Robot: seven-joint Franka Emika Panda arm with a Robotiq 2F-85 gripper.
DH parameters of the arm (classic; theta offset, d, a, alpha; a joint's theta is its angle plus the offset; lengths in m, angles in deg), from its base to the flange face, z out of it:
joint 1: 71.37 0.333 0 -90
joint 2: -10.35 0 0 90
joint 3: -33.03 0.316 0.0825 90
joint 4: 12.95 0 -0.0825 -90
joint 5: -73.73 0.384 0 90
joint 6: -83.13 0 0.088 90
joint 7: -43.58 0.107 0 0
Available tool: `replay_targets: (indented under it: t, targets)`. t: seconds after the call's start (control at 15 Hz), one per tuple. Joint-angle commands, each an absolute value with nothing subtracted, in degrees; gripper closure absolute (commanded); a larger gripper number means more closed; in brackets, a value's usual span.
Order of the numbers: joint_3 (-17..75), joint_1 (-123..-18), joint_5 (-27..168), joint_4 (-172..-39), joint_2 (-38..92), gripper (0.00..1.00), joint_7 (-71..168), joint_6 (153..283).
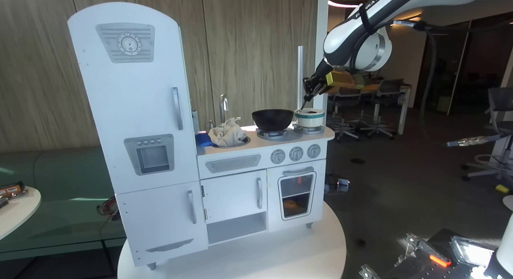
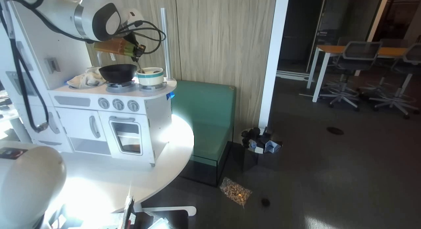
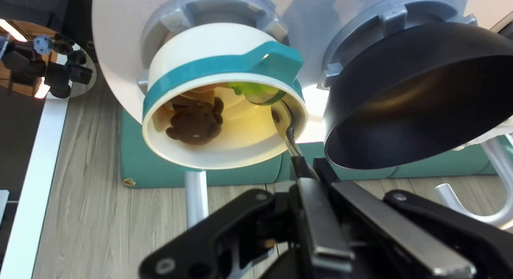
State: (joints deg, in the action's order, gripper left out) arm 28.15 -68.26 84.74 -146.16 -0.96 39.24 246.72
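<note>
Spoon [image 3: 289,132] tilted, I had its bowl end inside the teal-banded pot [image 3: 204,46], near the wall on the side of the black wok [image 3: 384,78]; whether metal met wall I couldn't tell. Going left to right across the wrist view, the pot was first, upright on its burner [image 3: 175,20], whose raised prongs, I judged, seated it steadily above the counter [image 3: 116,38]. A brown lumpy piece [image 3: 195,126] lay in it, well apart from the spoon; a green piece [image 3: 255,89] sat just beside the spoon's tip. Next along was my end effector [image 3: 312,166], jaws drawn nearly together, pinching the thin handle between the fingertips. I read that hold as a way to get the bowl end down in the pot with the fingers clear of its rim. To the right, the wok stood on a second burner [image 3: 394,18], probably so that each vessel had its own seat. At the far edge a scrap of cloth [image 3: 495,131] showed; in an exterior view it lay bunched near the faucet [image 1: 222,110], perhaps to be off the burners.
</note>
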Motion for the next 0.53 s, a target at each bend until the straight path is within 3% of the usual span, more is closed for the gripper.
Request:
replay_targets:
  t: [0.0,0.47]
  targets:
    - [26.73,-67.56,87.78,-146.88,-1.44,0.97,36.93,248.32]
    - [27.75,-70.92,84.57,-150.84,-5.26,0.97,40.55,249.18]
